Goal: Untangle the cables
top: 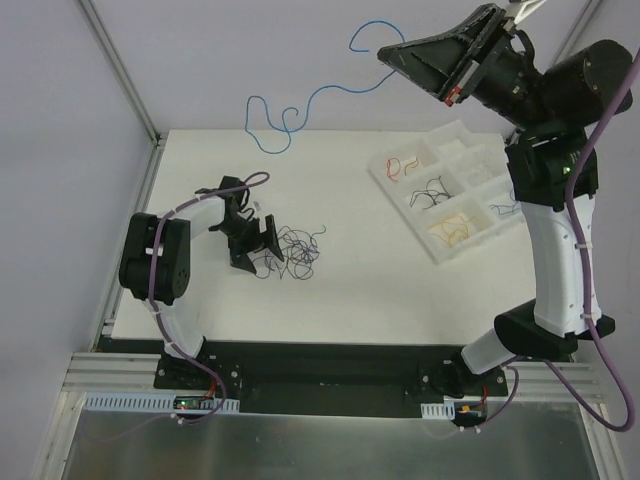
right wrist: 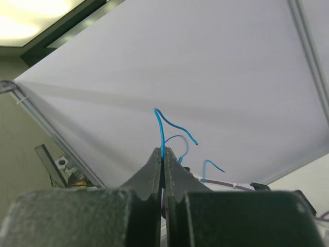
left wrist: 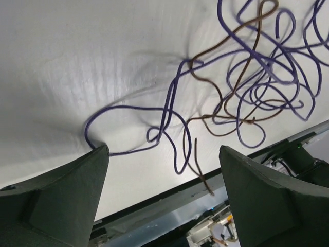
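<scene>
Near, left pincer point(top: 258, 248) gaped wide beside the tangle point(top: 295, 248) on the surface point(top: 400, 290). Wires looked thin, light, springy; best pinched at an outer loop. Farther off, right pincer point(right wrist: 163, 154) clamped the blue cable point(top: 300, 110), held high

Our right gripper point(right wrist: 163, 153) points upward, its two dark fingers point(right wrist: 146, 177) pressed together with a thin blue cable point(right wrist: 162, 135) pinched at their tips. From the pinch we see the cable rise straight up, hook over at its top and trail down to the right, ending in mid-air. More blue loops show just behind the fingertips, low and to the right. A white wall point(right wrist: 216, 77) fills the background. A ceiling light point(right wrist: 31, 15) glows at upper left, and a metal post point(right wrist: 36, 116) slants along the wall's left edge.
</scene>
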Action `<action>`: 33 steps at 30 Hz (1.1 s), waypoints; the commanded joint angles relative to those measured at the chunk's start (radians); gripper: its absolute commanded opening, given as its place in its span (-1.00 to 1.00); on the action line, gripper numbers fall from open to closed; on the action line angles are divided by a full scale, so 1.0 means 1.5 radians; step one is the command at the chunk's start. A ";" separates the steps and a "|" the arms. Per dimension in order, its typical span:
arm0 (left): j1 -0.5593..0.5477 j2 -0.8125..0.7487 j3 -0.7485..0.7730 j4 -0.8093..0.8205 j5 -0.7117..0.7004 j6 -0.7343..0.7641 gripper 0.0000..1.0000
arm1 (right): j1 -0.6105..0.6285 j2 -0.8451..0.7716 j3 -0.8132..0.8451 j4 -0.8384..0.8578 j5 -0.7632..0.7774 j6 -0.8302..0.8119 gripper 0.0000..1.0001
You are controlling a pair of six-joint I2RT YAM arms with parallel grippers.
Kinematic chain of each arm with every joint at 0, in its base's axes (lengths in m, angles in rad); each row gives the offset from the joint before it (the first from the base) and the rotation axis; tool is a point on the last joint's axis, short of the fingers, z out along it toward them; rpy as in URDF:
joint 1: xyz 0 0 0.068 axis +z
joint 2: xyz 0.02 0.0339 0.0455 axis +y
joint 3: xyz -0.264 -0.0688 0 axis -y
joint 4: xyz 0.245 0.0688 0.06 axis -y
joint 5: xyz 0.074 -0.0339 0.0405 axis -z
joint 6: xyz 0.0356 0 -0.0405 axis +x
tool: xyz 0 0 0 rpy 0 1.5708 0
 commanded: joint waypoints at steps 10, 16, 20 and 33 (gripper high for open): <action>0.001 -0.334 0.003 0.011 0.078 -0.005 0.87 | -0.238 -0.121 -0.409 0.006 0.014 0.065 -1.00; 0.001 -0.400 0.043 0.012 0.113 -0.033 0.92 | -0.388 -0.137 -0.473 -0.143 0.053 -0.040 -1.00; -0.011 -0.388 0.059 0.013 0.123 -0.032 0.92 | -0.457 -0.071 -0.358 -0.308 0.158 -0.227 -1.00; -0.018 -0.232 0.167 -0.007 0.140 0.055 0.91 | -0.624 0.071 -0.316 -0.391 0.312 -0.334 -1.00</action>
